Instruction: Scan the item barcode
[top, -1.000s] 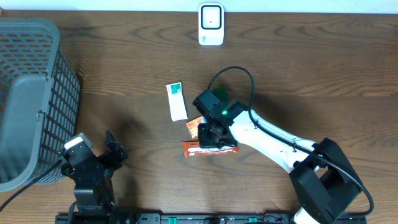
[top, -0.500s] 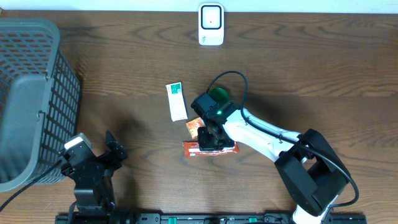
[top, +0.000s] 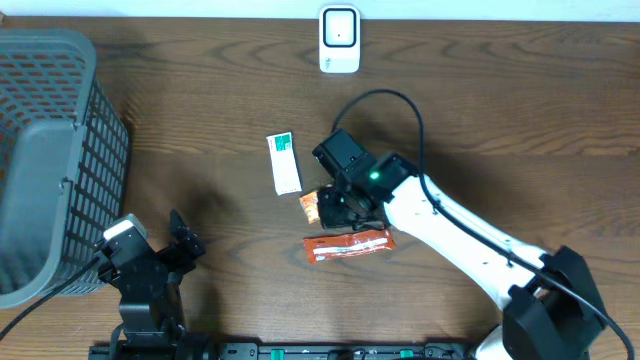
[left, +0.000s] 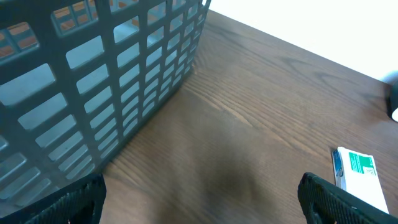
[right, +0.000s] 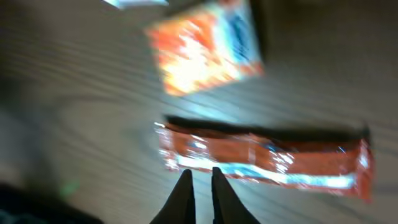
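Snack bar (top: 348, 245) lies flat on the table, long axis left to right, just nearward of the right gripper (top: 336, 206), whose fingers are pinched together, empty. Left gripper (top: 156, 243), spread wide, sits well off left; the right arm is nearer.

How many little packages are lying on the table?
3: a white-and-green box left of the right claw, a small orange packet partly under it, and a long red wrapper beside that. Others may hide beneath the arm.
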